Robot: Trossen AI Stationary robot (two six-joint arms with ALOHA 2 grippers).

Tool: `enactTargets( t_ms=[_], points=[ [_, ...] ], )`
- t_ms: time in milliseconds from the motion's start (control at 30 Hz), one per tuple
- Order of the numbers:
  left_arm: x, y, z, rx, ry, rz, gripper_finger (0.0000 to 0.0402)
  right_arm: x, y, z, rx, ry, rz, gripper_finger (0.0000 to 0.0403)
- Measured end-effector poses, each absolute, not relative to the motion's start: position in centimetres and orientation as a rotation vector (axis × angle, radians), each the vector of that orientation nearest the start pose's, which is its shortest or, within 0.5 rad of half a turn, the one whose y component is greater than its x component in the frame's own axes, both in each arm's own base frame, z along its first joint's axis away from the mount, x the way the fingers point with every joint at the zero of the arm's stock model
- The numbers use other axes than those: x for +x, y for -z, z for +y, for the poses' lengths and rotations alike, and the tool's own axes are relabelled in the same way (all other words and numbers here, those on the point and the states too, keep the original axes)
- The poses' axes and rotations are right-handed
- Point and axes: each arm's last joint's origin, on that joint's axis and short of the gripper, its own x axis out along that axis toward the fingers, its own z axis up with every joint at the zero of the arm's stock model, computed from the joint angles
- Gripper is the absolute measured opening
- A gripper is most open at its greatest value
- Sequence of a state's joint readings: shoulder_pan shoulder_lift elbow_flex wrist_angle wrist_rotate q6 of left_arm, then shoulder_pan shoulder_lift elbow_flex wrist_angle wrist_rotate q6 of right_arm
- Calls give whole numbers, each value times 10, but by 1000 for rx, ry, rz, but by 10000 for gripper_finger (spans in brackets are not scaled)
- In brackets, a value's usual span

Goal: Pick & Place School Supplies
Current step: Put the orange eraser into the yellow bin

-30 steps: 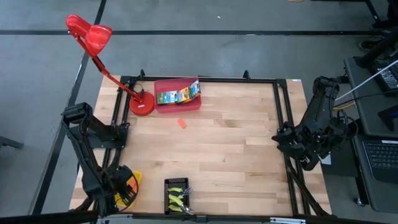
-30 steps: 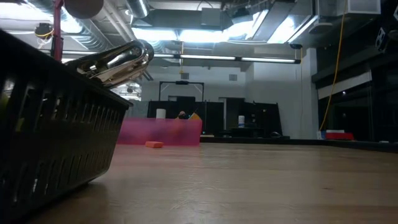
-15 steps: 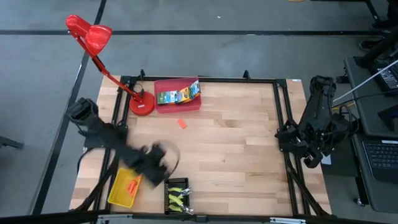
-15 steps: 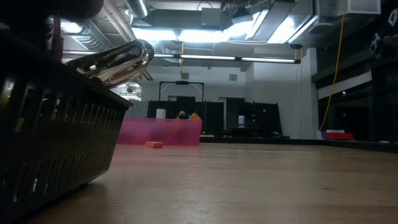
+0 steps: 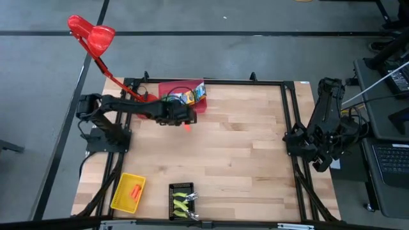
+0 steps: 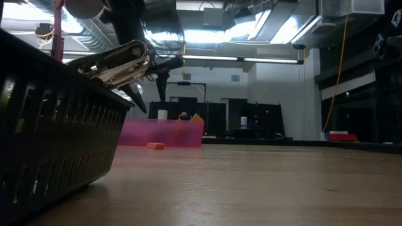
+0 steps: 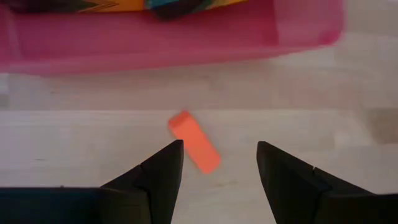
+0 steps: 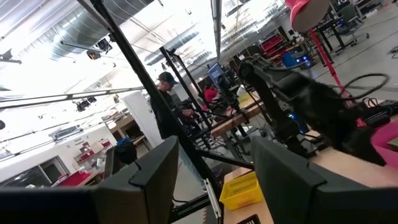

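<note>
L arm reaches across the far-left part of the table (image 5: 243, 153), its left gripper (image 5: 182, 117) hanging over the wood just in front of the red tray (image 5: 167, 87); fingers (image 7: 163, 174) spread apart w/ nothing held, and in the left wrist view the stubby orange piece (image 7: 194, 150) lies flat on the wood in the gap between the tips, slanted, touched by neither; same orange piece shows in the high view beside the gripper, close to the tray's near wall but clear of it, and in the low view as a small block on the table ahead of the pink tray wall; the green-and-yellow boxes (image 5: 189, 95) sit inside the red tray, partly covered by the arm from above; yellow tray (image 5: 120, 199) at the near-left corner holds another orange piece (image 5: 135, 191); black basket (image 5: 173, 203) at the near edge, approx centre-left, holds the yellow-green-handled tools (image 5: 183, 199), w/ a shiny metal part sticking up over the rim in the low view; red desk lamp (image 5: 91, 35) stands at the far-left corner, its head out past the table edge; R arm waits folded off the table's right edge, right gripper (image 8: 211, 180) w/ fingers parted and empty, facing the room, where a person (image 8: 166, 106) stands beyond the table.
</note>
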State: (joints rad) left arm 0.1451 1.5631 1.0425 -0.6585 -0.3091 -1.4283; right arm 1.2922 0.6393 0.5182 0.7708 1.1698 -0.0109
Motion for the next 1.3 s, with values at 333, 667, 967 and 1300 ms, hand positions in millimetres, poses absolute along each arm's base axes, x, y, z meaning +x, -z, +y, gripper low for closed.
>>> enactTargets(
  t_ms=[333,667,967,1300],
  points=[
    [308,-165,56,-1266,-1273,752,201,59,-338,111,597,-124,-217,207],
    [326,-138,58,-1330,-1262,703,202,60,-338,112,615,-127,-215,207],
    [323,-132,58,-1311,-1312,734,150,60,-334,120,620,-146,-197,207],
    [320,-139,52,-1238,-1296,751,45,60,-333,122,635,-152,-191,207]
  ],
)
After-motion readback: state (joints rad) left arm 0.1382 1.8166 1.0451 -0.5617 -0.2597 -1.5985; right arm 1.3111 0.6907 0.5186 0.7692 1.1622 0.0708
